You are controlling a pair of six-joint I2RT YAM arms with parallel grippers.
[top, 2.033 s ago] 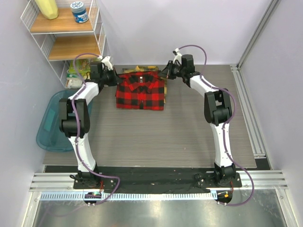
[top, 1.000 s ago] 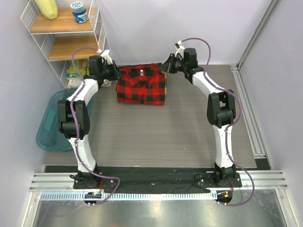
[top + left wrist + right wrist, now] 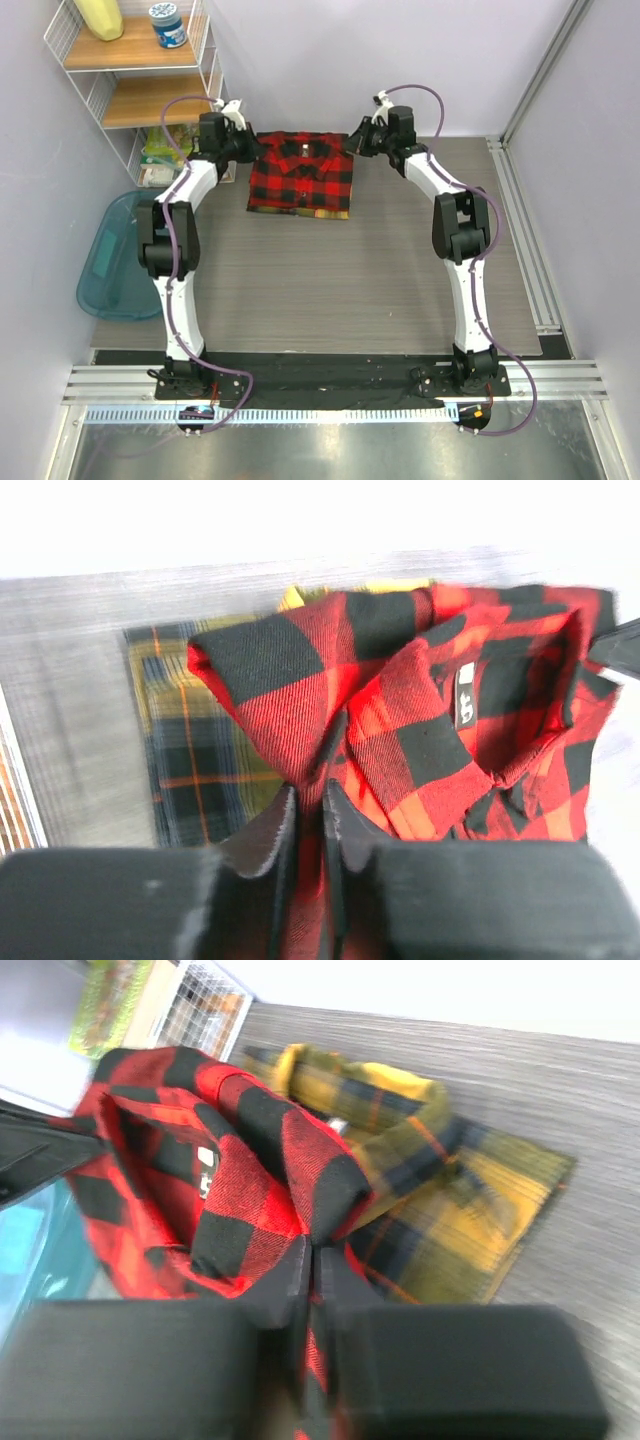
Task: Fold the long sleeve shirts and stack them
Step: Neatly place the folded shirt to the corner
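We have the red-and-black check shirt point(image 3: 300, 178) folded at the far side of the table point(image 3: 400, 280), between the two arms, its collar edge away from us and its folded body running back toward our bases. Our left gripper point(image 3: 244, 150) is pinched on the red flannel at the collar-side corner on its own side, and our right gripper point(image 3: 356, 143) is pinched on the matching corner opposite. Both wrist views show the fingers point(image 3: 268, 845) with almost no gap and red cloth bunched between them. So the line from grip to grip runs left to right along the collar edge, and neither arm is nearer: each holds its own corner, about level with the other. What the next move turns on, as we judge it, is how the red shirt sits over the yellow-and-black check shirt point(image 3: 318, 213) beneath it. From above, only a thin strip of yellow shows along the near hem of the red. From the wrists, yellow check spreads flat on the table beyond the gathered red corners, on the side away from our bases. The red collar edge looks raised and puckered rather than flat. We reckon the stack is nearly made, and that lowering both corners evenly onto the yellow collar, then opening, would finish it; an uneven drop could skew the top shirt
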